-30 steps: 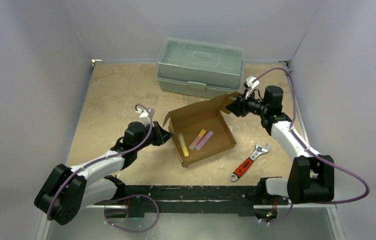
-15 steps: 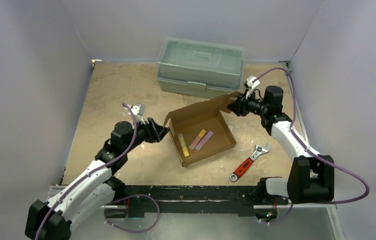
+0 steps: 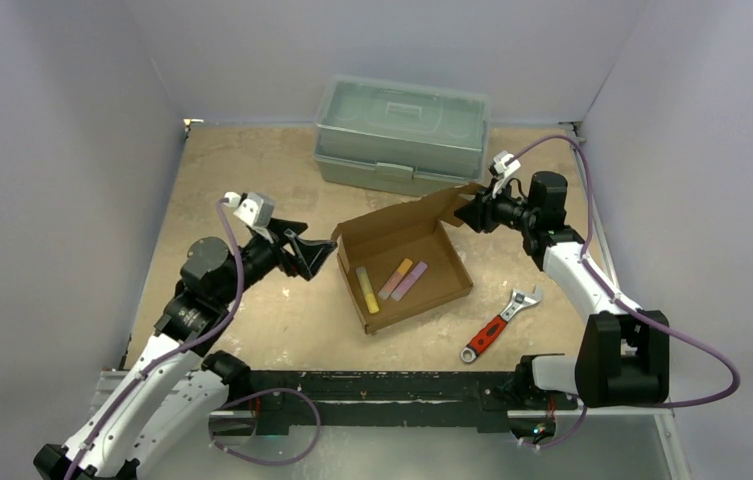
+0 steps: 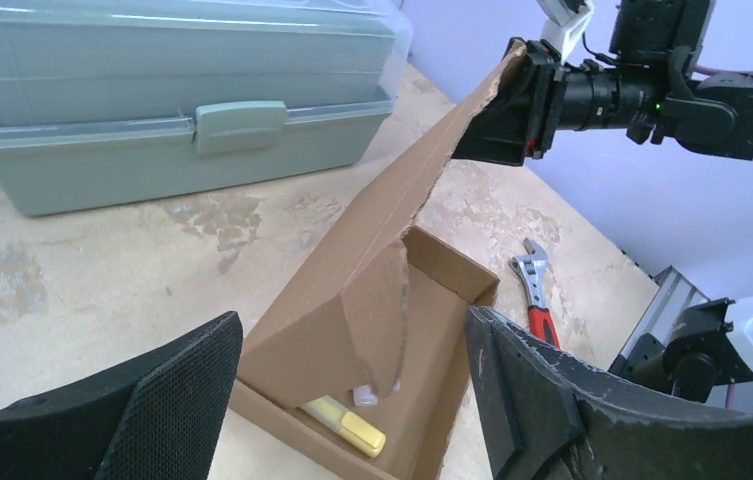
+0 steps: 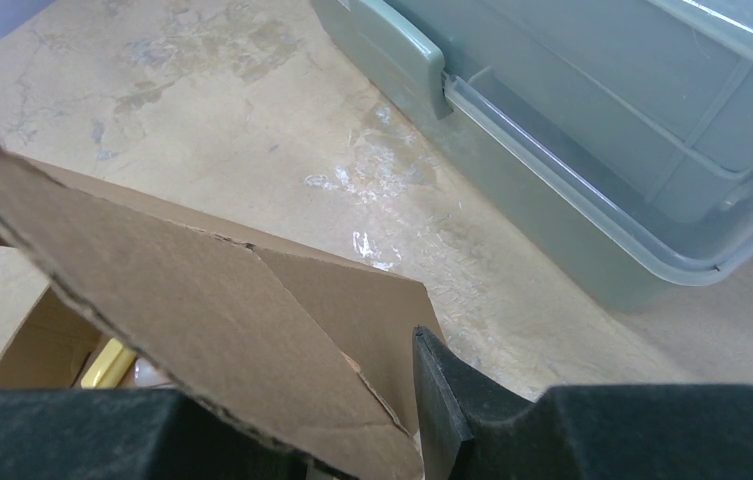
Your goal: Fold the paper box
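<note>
The paper box (image 3: pixel 422 283) is a shallow brown cardboard tray in the middle of the table, holding a yellow marker (image 3: pixel 366 290) and two pinkish ones (image 3: pixel 404 278). Its lid flap (image 4: pixel 352 290) slants up from the back wall toward the right. My right gripper (image 3: pixel 470 212) is shut on that flap's far corner, and the cardboard (image 5: pixel 202 320) lies between its fingers (image 5: pixel 447 400). My left gripper (image 3: pixel 320 258) hovers open just off the box's left wall, touching nothing. In the left wrist view its wide-spread fingers (image 4: pixel 542 400) frame the box.
A grey-green plastic toolbox (image 3: pixel 402 135) stands behind the box, close to the raised flap. A red-handled adjustable wrench (image 3: pixel 500 322) lies on the table to the box's front right. The arm bases and a black rail (image 3: pixel 382 385) run along the near edge.
My left gripper has opened wide, lifted, and drawn back to the left, away from the box's left wall. The right gripper and the raised flap have stayed still.
</note>
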You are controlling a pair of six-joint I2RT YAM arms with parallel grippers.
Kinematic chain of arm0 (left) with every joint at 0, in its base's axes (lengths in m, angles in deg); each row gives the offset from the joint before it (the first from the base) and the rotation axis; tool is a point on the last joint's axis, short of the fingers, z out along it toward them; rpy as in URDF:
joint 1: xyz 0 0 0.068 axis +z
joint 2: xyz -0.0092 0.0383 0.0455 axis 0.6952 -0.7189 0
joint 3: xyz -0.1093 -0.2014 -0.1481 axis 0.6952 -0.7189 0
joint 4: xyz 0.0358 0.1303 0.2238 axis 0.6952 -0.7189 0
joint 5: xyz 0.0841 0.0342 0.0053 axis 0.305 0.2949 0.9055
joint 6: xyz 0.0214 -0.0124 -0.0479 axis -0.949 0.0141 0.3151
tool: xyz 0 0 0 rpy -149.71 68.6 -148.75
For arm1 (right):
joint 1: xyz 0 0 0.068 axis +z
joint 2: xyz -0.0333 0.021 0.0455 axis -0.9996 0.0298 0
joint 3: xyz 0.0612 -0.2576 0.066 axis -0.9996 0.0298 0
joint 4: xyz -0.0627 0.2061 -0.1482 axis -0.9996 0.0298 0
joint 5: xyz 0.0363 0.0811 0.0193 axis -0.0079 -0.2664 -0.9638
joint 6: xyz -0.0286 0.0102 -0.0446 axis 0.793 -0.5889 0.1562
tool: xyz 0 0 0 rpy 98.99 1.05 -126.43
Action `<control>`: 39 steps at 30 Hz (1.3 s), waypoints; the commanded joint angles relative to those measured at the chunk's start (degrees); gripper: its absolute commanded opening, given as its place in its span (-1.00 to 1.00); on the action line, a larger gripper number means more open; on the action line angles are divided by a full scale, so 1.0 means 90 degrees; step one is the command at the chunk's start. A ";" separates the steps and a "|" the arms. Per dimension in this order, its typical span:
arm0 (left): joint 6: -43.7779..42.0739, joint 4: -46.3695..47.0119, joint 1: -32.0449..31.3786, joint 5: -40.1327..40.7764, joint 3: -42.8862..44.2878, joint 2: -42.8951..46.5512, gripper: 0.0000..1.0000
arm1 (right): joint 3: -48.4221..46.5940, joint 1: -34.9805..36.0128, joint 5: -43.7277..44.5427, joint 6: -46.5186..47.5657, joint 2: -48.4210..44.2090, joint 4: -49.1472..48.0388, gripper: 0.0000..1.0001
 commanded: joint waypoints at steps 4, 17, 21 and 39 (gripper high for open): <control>-0.0985 0.0101 0.0041 -0.0553 0.1025 -0.0798 0.64 | -0.0264 -0.0017 -0.0055 -0.0010 -0.0026 -0.0125 -0.32; -0.2920 -0.1186 -0.0003 -0.1437 0.2787 -0.2697 0.24 | -0.0301 -0.0013 -0.0073 -0.0029 0.0042 -0.0130 -0.33; -0.2942 -0.1176 -0.0027 -0.1659 0.2824 -0.2799 0.18 | -0.0297 -0.0014 -0.0074 -0.0029 0.0066 -0.0124 -0.34; -0.2475 -0.0935 -0.0037 -0.2096 0.2931 -0.2604 0.28 | -0.0301 -0.0018 -0.0094 -0.0049 0.0064 -0.0123 -0.34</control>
